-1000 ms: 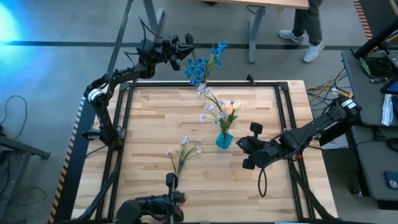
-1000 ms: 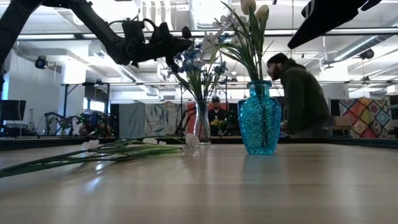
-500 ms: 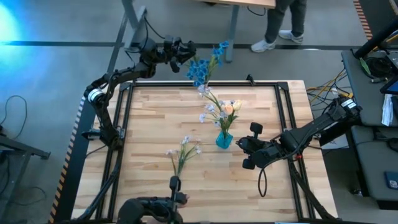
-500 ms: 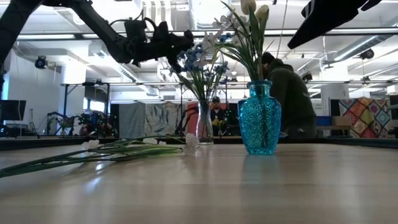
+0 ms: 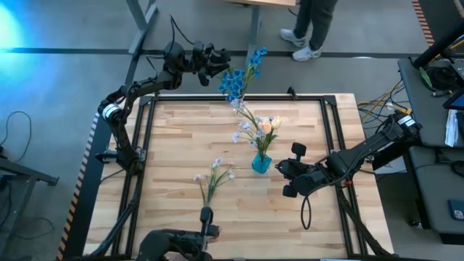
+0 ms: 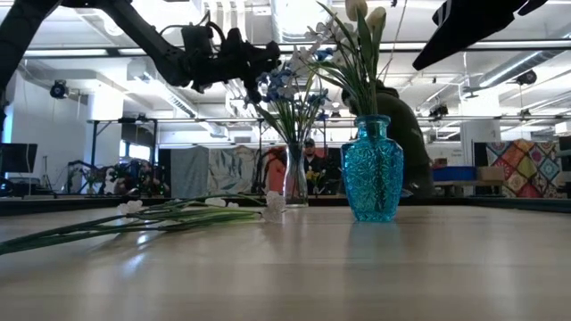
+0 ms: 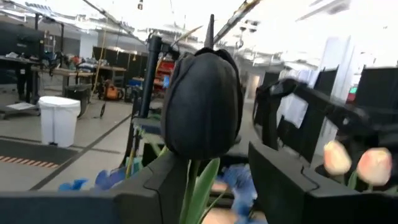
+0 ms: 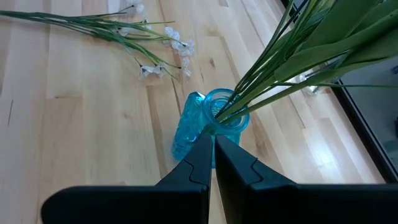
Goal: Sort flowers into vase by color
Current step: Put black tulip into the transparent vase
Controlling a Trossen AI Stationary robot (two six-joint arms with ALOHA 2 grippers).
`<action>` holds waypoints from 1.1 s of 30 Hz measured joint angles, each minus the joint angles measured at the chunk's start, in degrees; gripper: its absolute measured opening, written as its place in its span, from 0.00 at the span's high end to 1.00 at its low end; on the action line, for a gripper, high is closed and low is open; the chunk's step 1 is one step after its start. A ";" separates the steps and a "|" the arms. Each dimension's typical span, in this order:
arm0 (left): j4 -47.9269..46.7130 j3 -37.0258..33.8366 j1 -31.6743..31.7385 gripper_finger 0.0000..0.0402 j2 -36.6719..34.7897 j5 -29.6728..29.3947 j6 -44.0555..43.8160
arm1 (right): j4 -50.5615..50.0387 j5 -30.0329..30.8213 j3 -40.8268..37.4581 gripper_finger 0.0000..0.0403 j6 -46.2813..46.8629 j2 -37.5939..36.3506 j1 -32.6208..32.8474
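My left gripper [image 5: 220, 61] is high over the table's far edge, beside the blue flowers [image 5: 232, 80] that stand in a clear glass vase [image 6: 291, 178]. It is opening around a flower with a black tulip bud [image 7: 202, 102]. A blue glass vase [image 5: 261, 163] at mid-table holds cream tulip buds [image 5: 270, 125] and pale sprays. A bunch of white-pink sprays [image 5: 214, 177] lies flat on the table. My right gripper [image 8: 212, 163] is shut and empty, hovering just right of the blue vase [image 8: 205, 127]. My left gripper is letting go of the black-bud flower at its green stem [image 7: 194, 186] just under the bud, between its two fingers [image 7: 155, 180]. The bud sticks out past the fingertips. The flower is lifted clear of the table; the rest of the stem is hidden behind the gripper.
The table frame's black rails [image 5: 145, 130] run along the left and far edges. A third arm's gripper [image 5: 205, 217] rests at the near edge. A person [image 5: 315, 22] walks on the floor beyond the far edge. Bare wood lies left of the vases.
My left gripper has gone a little toward mid-table, closer to the blue flowers in the clear vase, carrying the black-bud flower. The person behind the table has walked on.
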 joint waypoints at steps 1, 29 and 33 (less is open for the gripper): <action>-1.11 0.00 0.00 0.61 0.00 0.02 1.56 | -0.02 -0.02 0.00 0.97 0.00 0.00 0.00; -65.34 20.65 -2.08 0.59 -0.50 -19.41 50.49 | -0.02 -0.15 0.00 0.97 -0.68 0.00 0.00; -70.53 23.49 -2.51 0.59 -0.50 -21.58 52.54 | -0.02 -0.14 0.00 0.97 -0.81 0.00 0.02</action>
